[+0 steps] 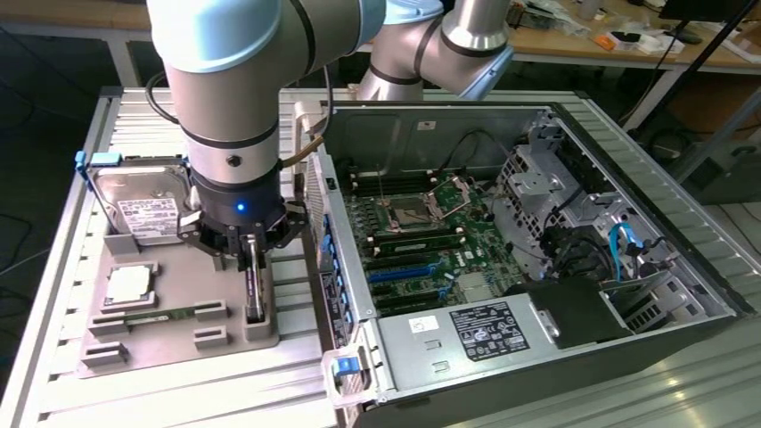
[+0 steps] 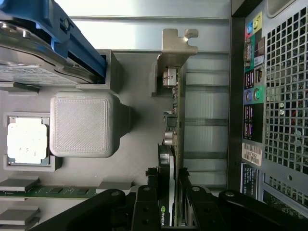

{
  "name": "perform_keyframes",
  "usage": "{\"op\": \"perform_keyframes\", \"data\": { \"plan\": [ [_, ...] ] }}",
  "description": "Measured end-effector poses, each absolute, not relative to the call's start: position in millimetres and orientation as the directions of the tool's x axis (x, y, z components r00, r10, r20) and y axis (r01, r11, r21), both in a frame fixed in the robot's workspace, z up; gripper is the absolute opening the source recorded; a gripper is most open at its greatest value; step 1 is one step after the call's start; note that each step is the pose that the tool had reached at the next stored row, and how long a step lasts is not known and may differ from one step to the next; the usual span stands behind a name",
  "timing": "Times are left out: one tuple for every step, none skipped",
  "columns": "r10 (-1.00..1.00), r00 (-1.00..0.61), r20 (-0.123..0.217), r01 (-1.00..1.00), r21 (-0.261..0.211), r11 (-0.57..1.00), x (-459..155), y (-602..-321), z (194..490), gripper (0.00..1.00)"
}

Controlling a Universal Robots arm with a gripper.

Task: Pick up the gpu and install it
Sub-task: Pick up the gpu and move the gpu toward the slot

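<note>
Starting at the pincer [image 1: 252, 260] [image 2: 171, 214]: its black fingers [image 2: 145, 202] stand partly closed, one on each face of the gpu [image 1: 255, 299] [image 2: 173, 120], a thin, flat, dark expansion card standing on its long edge. In the wrist view the pads sit against the card with no gap visible, so I judge it gripped. It is not lifted; its lower edge sits in the slot of the grey moulded plastic holding tray [image 1: 178, 343] [image 2: 137, 77].

Relation that matters: the card lies directly between and below the fingers. Its long axis is level, runs along the tray and lies square to the pincer's closing direction. Its silvery metal bracket [image 2: 177, 48] is at the end away from the fingers, on the side of the silver boxy hard drive with a white label [image 1: 141, 212] [image 2: 29, 67].

Near the pincer, on the exterior view's left, the tray also holds a square silver processor chip [image 1: 128, 283] [image 2: 26, 139] and a slim green memory stick [image 1: 160, 314] [image 2: 48, 191].

Farther off, on the exterior view's right, the open grey-walled tower computer case [image 1: 416, 134] [image 2: 284, 96] lies on its side on the ribbed aluminium table [image 1: 178, 392]. Its green motherboard [image 1: 440, 236] is exposed and its blue expansion slots [image 1: 398, 275] are unoccupied. Installation not done.
</note>
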State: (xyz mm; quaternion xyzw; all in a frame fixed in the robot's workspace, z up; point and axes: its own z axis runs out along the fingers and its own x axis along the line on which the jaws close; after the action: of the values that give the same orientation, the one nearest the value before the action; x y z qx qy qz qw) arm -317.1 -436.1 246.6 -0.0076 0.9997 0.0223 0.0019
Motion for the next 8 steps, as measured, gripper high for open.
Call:
{"op": "perform_keyframes", "data": {
  "plan": [
    [-0.015, -1.000, -0.004, -0.015, 0.045, 0.999, -317.1, -436.1, 247.4, 0.27],
    [-0.015, -1.000, -0.004, -0.015, 0.045, 0.999, -317.1, -436.1, 248.3, 0.27],
    [-0.015, -1.000, -0.004, -0.015, 0.044, 0.999, -317.1, -436.1, 249.5, 0.27],
    [-0.015, -1.000, -0.004, -0.015, 0.044, 0.999, -317.1, -436.1, 250.7, 0.27],
    [-0.015, -1.000, -0.004, -0.015, 0.044, 0.999, -317.1, -436.1, 252.0, 0.27],
    [-0.015, -1.000, -0.004, -0.015, 0.044, 0.999, -317.1, -436.1, 253.5, 0.27],
    [-0.015, -1.000, -0.004, -0.015, 0.044, 0.999, -317.1, -436.1, 255.1, 0.27],
    [-0.015, -1.000, -0.004, -0.015, 0.044, 0.999, -317.1, -436.1, 256.4, 0.27]
  ]
}}
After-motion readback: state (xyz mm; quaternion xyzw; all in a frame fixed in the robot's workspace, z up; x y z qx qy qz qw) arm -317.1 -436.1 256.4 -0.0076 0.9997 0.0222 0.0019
